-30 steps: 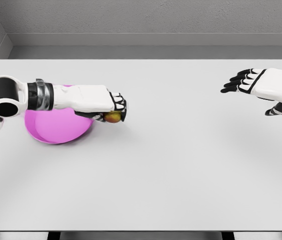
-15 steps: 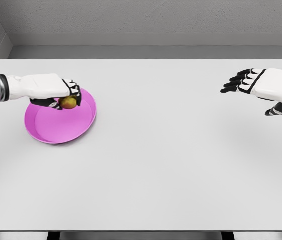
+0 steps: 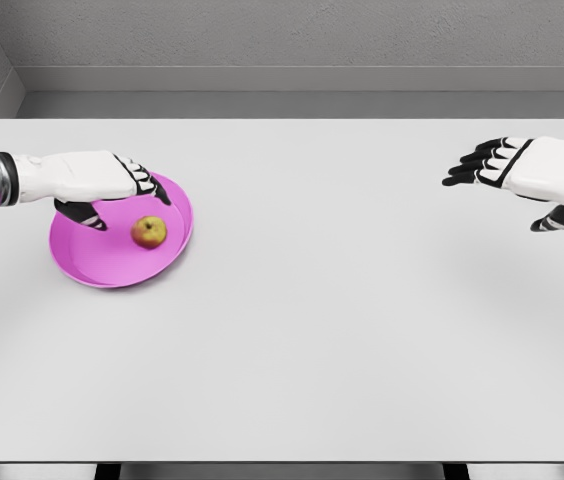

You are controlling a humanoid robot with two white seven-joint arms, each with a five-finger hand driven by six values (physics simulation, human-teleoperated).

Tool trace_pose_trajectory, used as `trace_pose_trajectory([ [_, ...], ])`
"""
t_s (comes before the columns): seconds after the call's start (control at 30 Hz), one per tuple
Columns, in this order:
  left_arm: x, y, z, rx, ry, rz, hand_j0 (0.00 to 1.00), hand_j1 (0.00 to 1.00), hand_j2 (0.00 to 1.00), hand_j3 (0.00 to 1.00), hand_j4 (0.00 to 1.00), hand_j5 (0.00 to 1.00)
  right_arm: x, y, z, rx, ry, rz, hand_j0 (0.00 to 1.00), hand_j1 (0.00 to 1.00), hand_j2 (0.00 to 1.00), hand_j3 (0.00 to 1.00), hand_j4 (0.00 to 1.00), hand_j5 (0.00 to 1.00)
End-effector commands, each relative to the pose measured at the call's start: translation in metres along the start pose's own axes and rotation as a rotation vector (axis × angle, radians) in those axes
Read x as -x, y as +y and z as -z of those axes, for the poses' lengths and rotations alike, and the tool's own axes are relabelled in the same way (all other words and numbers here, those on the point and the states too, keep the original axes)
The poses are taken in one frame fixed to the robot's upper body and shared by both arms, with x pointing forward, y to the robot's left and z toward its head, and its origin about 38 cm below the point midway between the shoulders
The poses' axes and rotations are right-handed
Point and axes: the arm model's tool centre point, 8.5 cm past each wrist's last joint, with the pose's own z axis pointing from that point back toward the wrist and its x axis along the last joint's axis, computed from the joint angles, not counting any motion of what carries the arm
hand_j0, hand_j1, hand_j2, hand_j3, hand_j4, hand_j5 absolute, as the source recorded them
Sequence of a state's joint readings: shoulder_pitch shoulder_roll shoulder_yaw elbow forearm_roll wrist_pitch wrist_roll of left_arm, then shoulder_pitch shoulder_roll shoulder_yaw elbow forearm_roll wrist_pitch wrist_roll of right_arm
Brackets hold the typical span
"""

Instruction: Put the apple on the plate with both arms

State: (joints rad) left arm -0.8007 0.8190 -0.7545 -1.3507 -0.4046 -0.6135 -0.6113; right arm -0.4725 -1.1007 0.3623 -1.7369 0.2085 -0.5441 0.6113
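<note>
Apples: one apple (image 3: 148,232)
Plates: one pink plate (image 3: 92,262)
Hands: two, a left hand (image 3: 97,184) and a right hand (image 3: 532,172)
Tables: one white table (image 3: 342,330)

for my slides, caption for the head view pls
Apple resting on pink plate, left hand open above it, right hand idle.

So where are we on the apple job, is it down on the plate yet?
Looks done: the apple sits on the pink plate, free of any hand. The left hand hovers open over the plate's far edge, holding nothing. The right hand is open at the table's right side. Left: probably just pulling the left arm clear.
</note>
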Motion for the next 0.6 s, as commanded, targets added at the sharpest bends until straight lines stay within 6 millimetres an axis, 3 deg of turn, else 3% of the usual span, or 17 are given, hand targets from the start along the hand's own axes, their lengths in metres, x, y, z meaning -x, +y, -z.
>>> trace_pose_trajectory([
  [0.0, 0.004, 0.005, -0.006, -0.042, -0.004, -0.044, 1.00, 1.00, 1.00, 1.00, 1.00, 1.00, 0.000, 0.000, -0.001, 0.001, 0.002, 0.004, 1.00, 1.00, 1.00, 1.00, 1.00, 1.00],
  [0.13, 0.018, 0.001, -0.018, -0.136, -0.035, -0.226, 1.00, 1.00, 1.00, 1.00, 1.00, 1.00, 0.000, 0.000, 0.000, 0.002, 0.001, 0.005, 1.00, 1.00, 1.00, 1.00, 1.00, 1.00],
  [0.33, 0.031, 0.007, -0.031, -0.212, -0.022, -0.294, 1.00, 1.00, 1.00, 1.00, 1.00, 1.00, 0.001, -0.001, -0.001, 0.003, 0.003, 0.003, 1.00, 1.00, 1.00, 1.00, 1.00, 1.00],
  [0.47, 0.056, -0.014, -0.044, -0.244, 0.030, -0.426, 1.00, 1.00, 1.00, 1.00, 1.00, 1.00, 0.001, -0.001, -0.001, 0.002, 0.004, 0.003, 1.00, 1.00, 1.00, 1.00, 1.00, 1.00],
  [0.57, 0.056, -0.022, -0.044, -0.234, 0.032, -0.442, 1.00, 1.00, 1.00, 1.00, 1.00, 1.00, 0.001, -0.001, -0.001, 0.002, 0.004, 0.003, 1.00, 1.00, 1.00, 1.00, 1.00, 1.00],
])
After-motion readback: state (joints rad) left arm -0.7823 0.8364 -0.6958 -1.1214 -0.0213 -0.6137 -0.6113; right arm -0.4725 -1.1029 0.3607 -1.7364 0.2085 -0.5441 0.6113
